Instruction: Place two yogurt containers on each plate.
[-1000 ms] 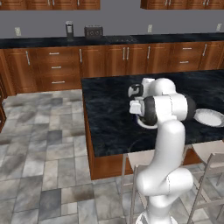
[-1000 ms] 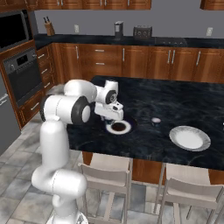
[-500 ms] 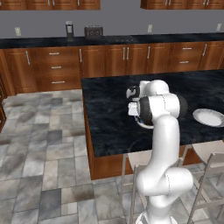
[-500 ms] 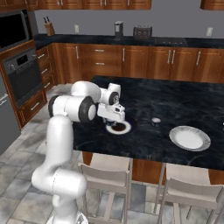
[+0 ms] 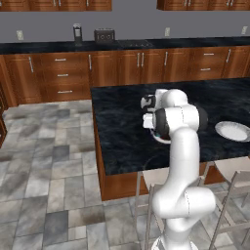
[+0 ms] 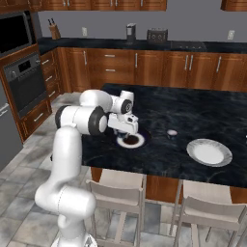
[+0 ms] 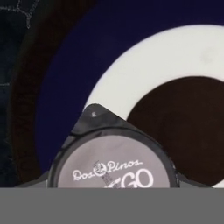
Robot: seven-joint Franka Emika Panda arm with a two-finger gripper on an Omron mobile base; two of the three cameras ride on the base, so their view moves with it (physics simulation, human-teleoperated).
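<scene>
Near the front left edge of the surface (image 6: 202,120), a round yogurt container (image 7: 113,162) is held clamped between the fingers just above the dark-rimmed plate (image 7: 144,78), presumably to be set down there.

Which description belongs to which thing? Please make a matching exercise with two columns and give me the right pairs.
Things:
1. dark-rimmed plate
2. pale plate
3. yogurt tub in the hand view
4. small tub on the counter

Descriptions:
A. stands alone between the two plates
B. lies under the gripper
C. bears a printed lid, close to the camera
D. lies bare near the stools

Pairs: 1-B, 2-D, 3-C, 4-A
</scene>
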